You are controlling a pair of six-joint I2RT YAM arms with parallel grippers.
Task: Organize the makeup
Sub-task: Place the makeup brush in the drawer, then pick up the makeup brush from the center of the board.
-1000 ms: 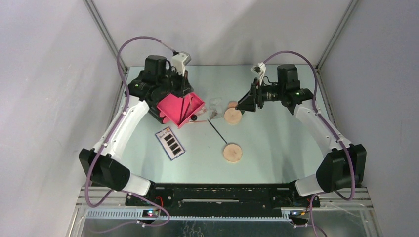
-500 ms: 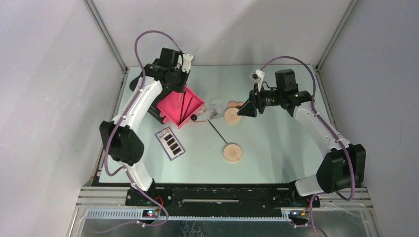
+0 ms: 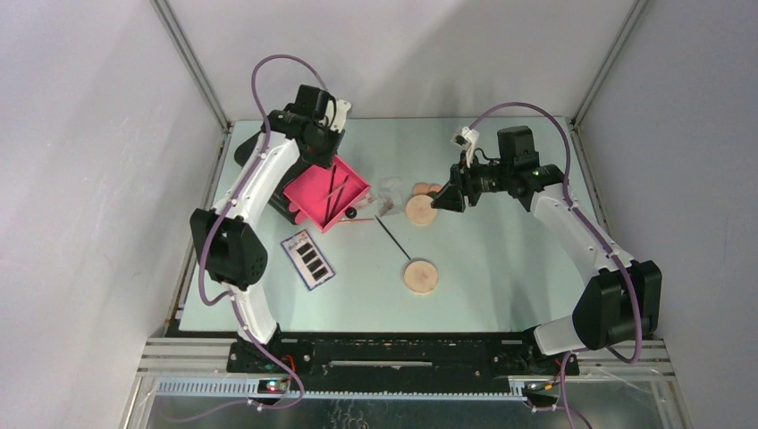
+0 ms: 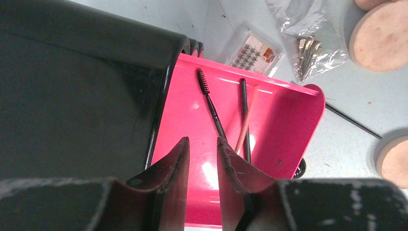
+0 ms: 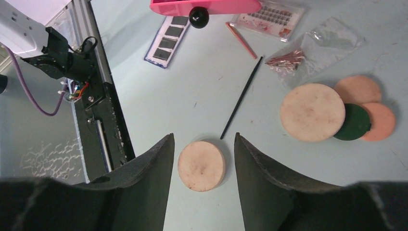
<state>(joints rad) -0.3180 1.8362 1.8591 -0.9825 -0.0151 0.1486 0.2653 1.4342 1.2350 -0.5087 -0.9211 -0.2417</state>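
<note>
Left claw (image 4: 202, 141) slightly parted, empty, over pink drawer (image 4: 284, 115) holding sticks (image 4: 210, 103), right claw (image 5: 204, 138) released beside tan disc (image 3: 421, 210)

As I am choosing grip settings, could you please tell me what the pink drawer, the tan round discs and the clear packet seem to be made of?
The open pink drawer looks like glossy moulded plastic: bright highlights on its smooth floor. The tan round discs look matte and soft, perhaps sponge: speckled, no shine. The clear crinkled packet seems thin plastic film: creases and glints.
</note>
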